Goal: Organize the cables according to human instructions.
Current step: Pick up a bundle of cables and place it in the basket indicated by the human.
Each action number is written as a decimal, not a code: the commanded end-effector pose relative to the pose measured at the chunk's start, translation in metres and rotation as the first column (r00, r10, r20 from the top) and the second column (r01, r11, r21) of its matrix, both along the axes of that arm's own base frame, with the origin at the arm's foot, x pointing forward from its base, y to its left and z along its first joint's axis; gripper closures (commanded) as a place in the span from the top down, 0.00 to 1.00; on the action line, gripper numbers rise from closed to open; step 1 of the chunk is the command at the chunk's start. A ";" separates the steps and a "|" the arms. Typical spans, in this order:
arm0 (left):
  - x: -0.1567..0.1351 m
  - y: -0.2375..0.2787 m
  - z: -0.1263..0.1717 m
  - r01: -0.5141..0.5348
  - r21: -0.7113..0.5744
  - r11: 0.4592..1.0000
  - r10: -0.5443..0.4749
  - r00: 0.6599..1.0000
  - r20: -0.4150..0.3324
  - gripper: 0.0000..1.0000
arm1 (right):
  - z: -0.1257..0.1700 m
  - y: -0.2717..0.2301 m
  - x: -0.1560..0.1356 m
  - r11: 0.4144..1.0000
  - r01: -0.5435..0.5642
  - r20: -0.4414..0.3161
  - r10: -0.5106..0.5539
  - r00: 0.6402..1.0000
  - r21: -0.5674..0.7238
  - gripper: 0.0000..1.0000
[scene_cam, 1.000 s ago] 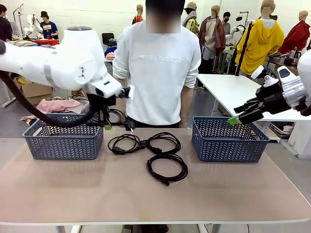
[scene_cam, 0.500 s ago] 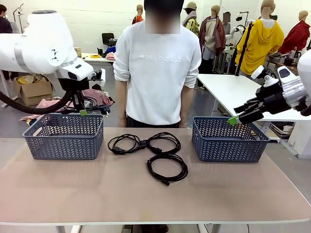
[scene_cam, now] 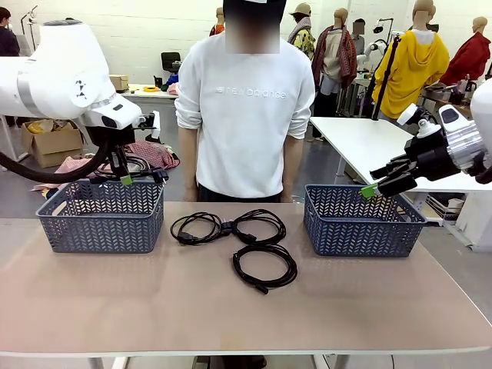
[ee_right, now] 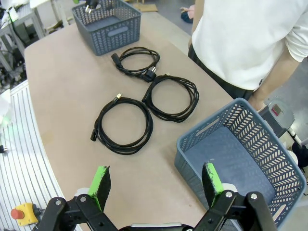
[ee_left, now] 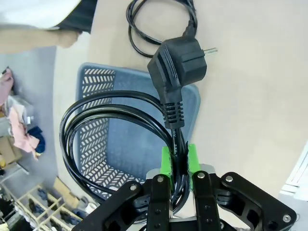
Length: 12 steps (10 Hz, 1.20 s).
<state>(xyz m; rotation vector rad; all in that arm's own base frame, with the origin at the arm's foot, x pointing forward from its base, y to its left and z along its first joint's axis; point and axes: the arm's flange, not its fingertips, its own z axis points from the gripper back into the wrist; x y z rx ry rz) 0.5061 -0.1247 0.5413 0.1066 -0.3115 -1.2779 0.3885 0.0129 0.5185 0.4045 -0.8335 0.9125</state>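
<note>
1. The left hand [scene_cam: 127, 178] hangs above the left basket [scene_cam: 100, 224], near its far rim.
2. In the left wrist view its green pads [ee_left: 166, 159] are drawn narrow and pinch one cable [ee_left: 96, 103] by the cord, just below the chunky plug [ee_left: 177, 61].
3. The loops of that cable curve out to one side of the fingers and hang over the open basket; the plug points away from the hand.
4. The right hand [scene_cam: 369, 190] is spread wide and holds nothing, with both green pads apart in the air.
5. It hovers above the right basket [scene_cam: 361, 223], touching neither basket nor bench [scene_cam: 231, 315].
6. Three coiled cables lie on the bench between the two baskets: the left coil [scene_cam: 196, 228] and the middle coil [scene_cam: 260, 225] meet at their plugs, and the near coil [scene_cam: 265, 267] lies just beside them on the robot's side.
7. The person [scene_cam: 246, 115] stands at the far edge of the bench, arms down at the sides.
</note>
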 end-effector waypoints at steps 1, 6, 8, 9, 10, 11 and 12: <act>0.000 0.001 0.004 0.010 0.002 1.000 -0.010 1.000 0.008 0.00 | 0.000 0.002 0.001 1.000 -0.006 0.006 0.006 1.000 0.021 1.00; 0.009 0.016 -0.019 -0.010 0.023 1.000 0.010 1.000 0.022 0.15 | 0.000 0.002 0.001 1.000 -0.006 0.006 0.006 1.000 0.021 1.00; 0.014 0.031 -0.029 -0.009 0.032 0.999 0.008 0.999 0.034 0.15 | 0.000 0.002 0.001 1.000 -0.006 0.006 0.006 1.000 0.021 1.00; 0.018 0.038 -0.032 -0.007 0.030 1.000 0.006 0.999 0.045 0.15 | 0.000 0.002 0.001 1.000 -0.006 0.006 0.006 1.000 0.021 1.00; 0.024 0.046 -0.037 -0.009 0.037 0.999 0.008 0.999 0.050 0.15 | 0.000 0.002 0.001 1.000 -0.006 0.006 0.006 1.000 0.021 1.00; 0.031 0.056 -0.043 -0.023 0.034 0.999 0.022 0.999 0.032 0.15 | 0.000 0.002 0.001 1.000 -0.006 0.006 0.006 1.000 0.021 1.00; 0.036 0.065 -0.048 -0.037 0.027 0.999 0.037 0.999 0.021 0.15 | 0.000 0.002 0.001 1.000 -0.006 0.006 0.006 1.000 0.021 1.00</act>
